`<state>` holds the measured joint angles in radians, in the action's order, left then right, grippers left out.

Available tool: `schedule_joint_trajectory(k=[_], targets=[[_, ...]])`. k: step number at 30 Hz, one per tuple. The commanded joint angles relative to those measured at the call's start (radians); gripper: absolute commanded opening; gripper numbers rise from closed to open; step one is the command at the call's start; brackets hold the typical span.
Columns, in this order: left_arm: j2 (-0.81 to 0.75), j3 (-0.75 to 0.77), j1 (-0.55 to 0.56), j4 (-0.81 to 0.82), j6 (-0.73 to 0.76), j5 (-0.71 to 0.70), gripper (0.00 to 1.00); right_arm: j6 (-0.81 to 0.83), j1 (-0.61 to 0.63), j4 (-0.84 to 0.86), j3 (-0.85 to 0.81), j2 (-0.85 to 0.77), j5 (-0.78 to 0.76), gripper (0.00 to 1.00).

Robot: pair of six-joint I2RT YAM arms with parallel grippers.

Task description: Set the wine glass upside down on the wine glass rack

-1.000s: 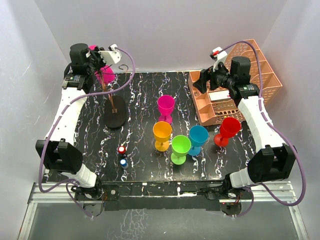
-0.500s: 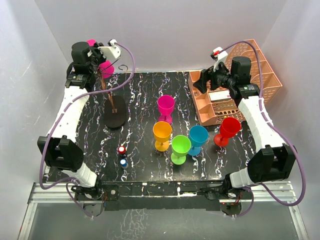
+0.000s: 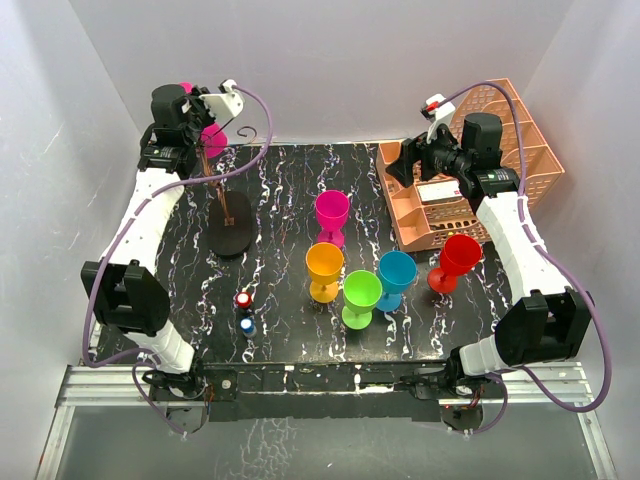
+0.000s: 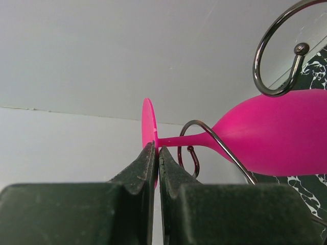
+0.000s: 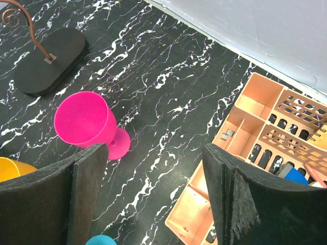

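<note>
At the wine glass rack (image 3: 231,228), left fingers (image 4: 138,173) clamp the wine glass (image 4: 276,132) by its foot; right fingers (image 5: 87,189) stand apart

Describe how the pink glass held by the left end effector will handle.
The held pink glass looks like opaque plastic: probably light and hardly fragile. The left end effector pinches only its thin foot rim, so it may pivot or slip.

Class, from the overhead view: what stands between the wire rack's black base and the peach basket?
An upright magenta glass stands between the black base and the peach basket, seen in the overhead view.
</note>
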<state>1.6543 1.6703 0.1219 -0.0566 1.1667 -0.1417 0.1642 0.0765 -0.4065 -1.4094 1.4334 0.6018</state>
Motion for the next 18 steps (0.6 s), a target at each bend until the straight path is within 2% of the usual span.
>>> schedule_joint_trajectory(k=[1,18], targets=[[-0.016,0.037,0.004,0.025,-0.005,-0.013,0.0,0.014,-0.007,0.066,0.001,-0.024,0.013,0.81],[0.033,0.084,0.003,-0.009,0.007,-0.081,0.0,0.012,-0.007,0.071,0.007,-0.021,0.023,0.81]])
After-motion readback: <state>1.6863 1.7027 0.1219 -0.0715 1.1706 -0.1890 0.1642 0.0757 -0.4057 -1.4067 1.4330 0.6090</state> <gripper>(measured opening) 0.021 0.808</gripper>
